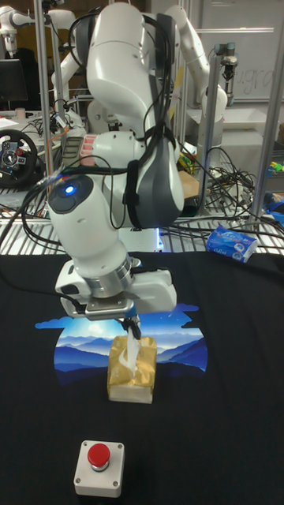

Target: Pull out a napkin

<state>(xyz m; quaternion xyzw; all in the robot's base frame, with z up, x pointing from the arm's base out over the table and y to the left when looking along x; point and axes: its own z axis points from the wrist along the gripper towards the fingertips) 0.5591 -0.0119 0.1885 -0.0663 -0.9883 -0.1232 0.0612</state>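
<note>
Napkin: white, crumpled, standing up from the tan tissue box (box on the black cloth)
My gripper: fingers pinched together on the napkin's top, just above the box

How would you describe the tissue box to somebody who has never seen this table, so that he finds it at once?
On the black tablecloth lies a blue mountain-landscape picture. At its front edge, under the white robot gripper, stands the golden-yellow rectangular tissue box. A white napkin sticks up from its top, unlike the grey box with red button nearer the front.
</note>
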